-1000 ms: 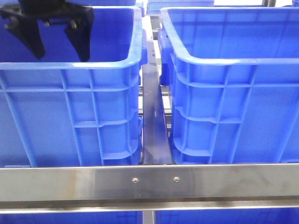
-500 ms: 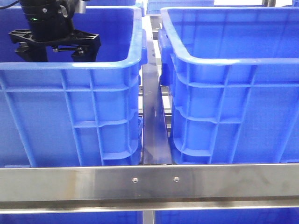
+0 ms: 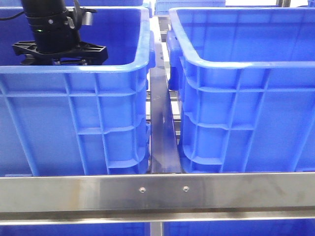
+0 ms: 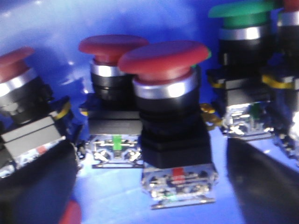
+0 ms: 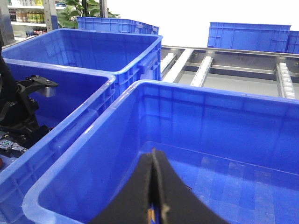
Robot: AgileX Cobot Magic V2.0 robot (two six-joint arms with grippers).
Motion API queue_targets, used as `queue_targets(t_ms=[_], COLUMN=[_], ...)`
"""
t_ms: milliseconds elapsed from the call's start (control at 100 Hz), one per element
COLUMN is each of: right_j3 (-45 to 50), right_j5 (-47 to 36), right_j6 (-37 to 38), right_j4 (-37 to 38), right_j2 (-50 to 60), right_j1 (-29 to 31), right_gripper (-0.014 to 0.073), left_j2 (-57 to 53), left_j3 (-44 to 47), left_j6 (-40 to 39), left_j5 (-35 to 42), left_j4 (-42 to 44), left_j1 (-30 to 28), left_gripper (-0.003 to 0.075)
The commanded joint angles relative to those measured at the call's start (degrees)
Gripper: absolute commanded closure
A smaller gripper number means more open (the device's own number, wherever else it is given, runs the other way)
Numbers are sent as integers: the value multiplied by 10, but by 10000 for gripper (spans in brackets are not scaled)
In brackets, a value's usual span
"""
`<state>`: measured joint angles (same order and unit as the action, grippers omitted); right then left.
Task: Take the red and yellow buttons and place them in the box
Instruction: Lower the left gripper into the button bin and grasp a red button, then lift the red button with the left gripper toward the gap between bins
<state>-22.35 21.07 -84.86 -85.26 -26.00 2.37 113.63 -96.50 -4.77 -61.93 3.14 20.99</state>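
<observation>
My left gripper (image 4: 152,189) is open, low inside the left blue crate (image 3: 74,123). Its two dark fingers (image 4: 37,186) stand either side of a red mushroom-capped button (image 4: 163,56) on a black switch body, not touching it. Two more red buttons (image 4: 110,44) lie behind and beside it, and a green one (image 4: 240,11) further off. No yellow button shows. In the front view only the left wrist (image 3: 54,29) shows above the rim. My right gripper (image 5: 153,186) is shut, hovering over the right blue crate (image 5: 140,93), whose floor shows a small dark and orange thing on it, mostly hidden behind the fingers.
A steel rail (image 3: 157,191) runs across the front and a metal strip (image 3: 160,123) lies between the two crates. More blue crates (image 5: 247,35) and a roller conveyor (image 5: 205,70) stand behind. The left arm (image 5: 21,112) shows in the right wrist view.
The left arm has come down into the left crate. Its open fingers, above the rim a second ago, are now hidden below it. The right side has not changed.
</observation>
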Motion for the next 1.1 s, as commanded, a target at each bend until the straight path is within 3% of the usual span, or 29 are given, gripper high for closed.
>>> queue_targets(t_ms=[0,200,410,740,1090], right_j3=[-16,-16,-16,-16,-16], right_j5=[4,4,4,4,4], right_j6=[-4,-4,-4,-4,-4], right_j4=[-18,-18,-18,-18,-18], right_j2=[-1,-1,-1,-1,-1], right_j1=[3,3,3,3,3], right_gripper=[663,663,663,663,663], left_j2=[-29,-29,-29,-79,-146], left_j3=[-17,-17,-17,-17,-17], left_j6=[-7,-7,-1,39,203], left_j5=[17,19,20,51,65], left_j4=[-21,-31,-31,-47,-226], left_j1=[0,0,0,0,0], left_gripper=[277,486,612,617,617])
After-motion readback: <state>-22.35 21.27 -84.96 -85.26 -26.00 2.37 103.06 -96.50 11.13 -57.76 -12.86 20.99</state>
